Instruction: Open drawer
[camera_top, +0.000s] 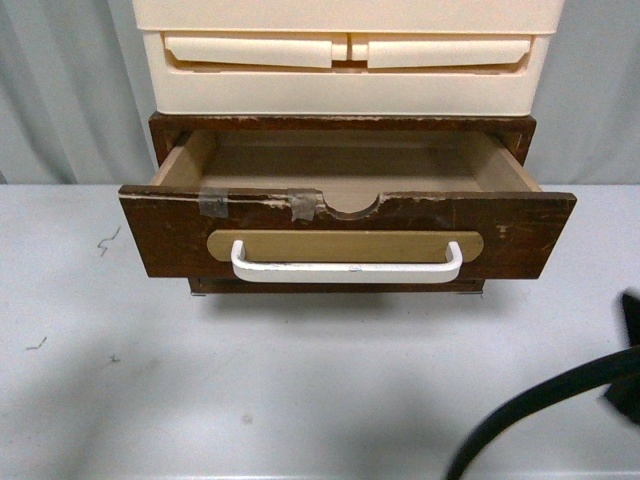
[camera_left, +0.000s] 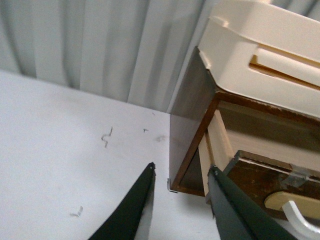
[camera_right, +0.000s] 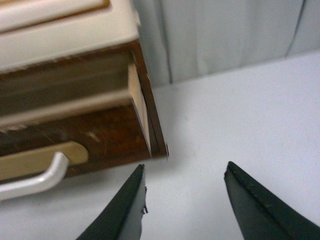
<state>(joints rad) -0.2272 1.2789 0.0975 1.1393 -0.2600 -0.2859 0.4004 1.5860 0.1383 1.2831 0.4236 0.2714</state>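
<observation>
The dark brown wooden drawer (camera_top: 520, 235) stands pulled out of its brown case, and its tan inside shows empty. Its front has a white bar handle (camera_top: 345, 268) on a tan oval plate, a half-round top notch and grey tape bits. My left gripper (camera_left: 182, 172) is open and empty near the case's left bottom corner, with the drawer (camera_left: 260, 175) to one side. My right gripper (camera_right: 185, 170) is open and empty just off the drawer's right front corner (camera_right: 115, 135); the handle (camera_right: 35, 182) shows there too. In the front view only a black part of the right arm (camera_top: 560, 400) shows.
Cream plastic drawers (camera_top: 345, 60) sit on top of the brown case. The case stands on a white table (camera_top: 200, 390) before a pale pleated curtain (camera_top: 60, 90). A few small scraps (camera_top: 105, 243) lie on the table at left.
</observation>
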